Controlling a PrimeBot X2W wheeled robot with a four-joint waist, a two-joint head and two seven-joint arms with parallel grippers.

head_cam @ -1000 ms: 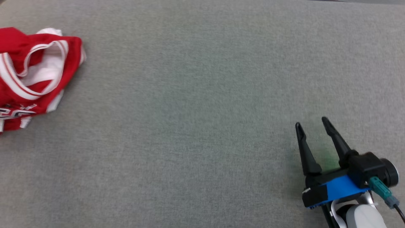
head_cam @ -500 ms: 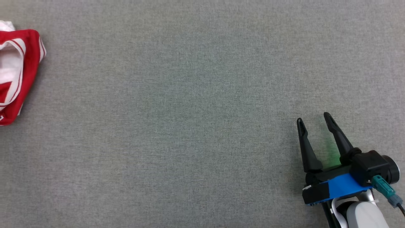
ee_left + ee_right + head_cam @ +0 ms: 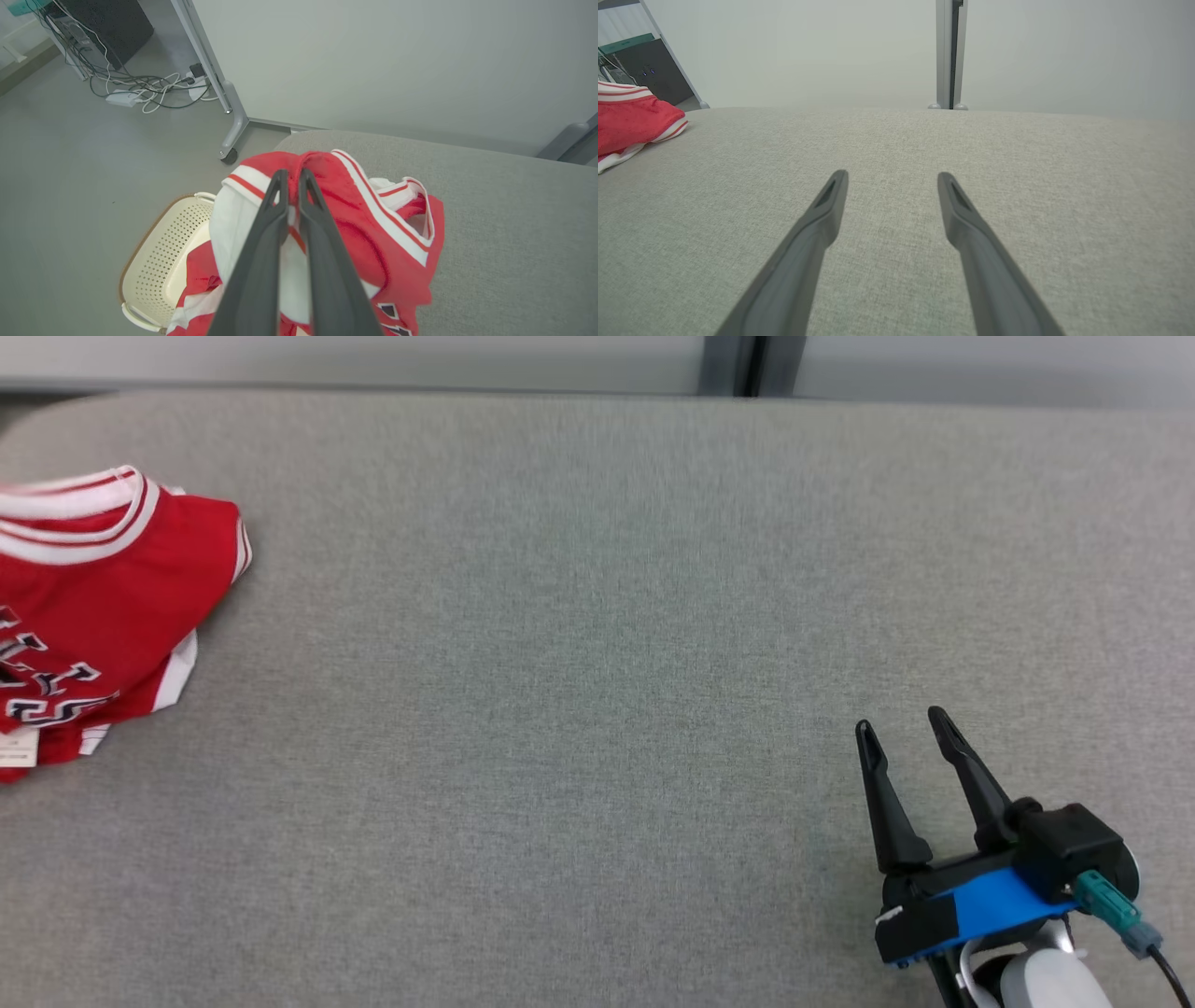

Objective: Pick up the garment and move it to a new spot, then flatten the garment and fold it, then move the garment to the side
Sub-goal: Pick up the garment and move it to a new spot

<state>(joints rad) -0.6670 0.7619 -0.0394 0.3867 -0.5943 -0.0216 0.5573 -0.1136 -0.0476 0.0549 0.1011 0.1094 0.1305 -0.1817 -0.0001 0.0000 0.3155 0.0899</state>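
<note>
our left pincer (image 3: pixel 293 179) is pinched on a fold of the red basketball jersey (image 3: pixel 359 219), bunched at the left end of the grey padded table (image 3: pixel 597 616) by a cream basket (image 3: pixel 159 252); our right pincer (image 3: pixel 900 721) rests spread, well apart. we judge this the pick-up step: next we must lift and carry it toward the middle without slipping.

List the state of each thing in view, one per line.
Red and white fabric jersey: crumpled, at the left end of the grey fabric table, pinched.
Left end effector: shut on the jersey.
Right end effector: open, holding nothing.
Cream perforated plastic basket: upright on the floor, partly hidden by the jersey.
</note>
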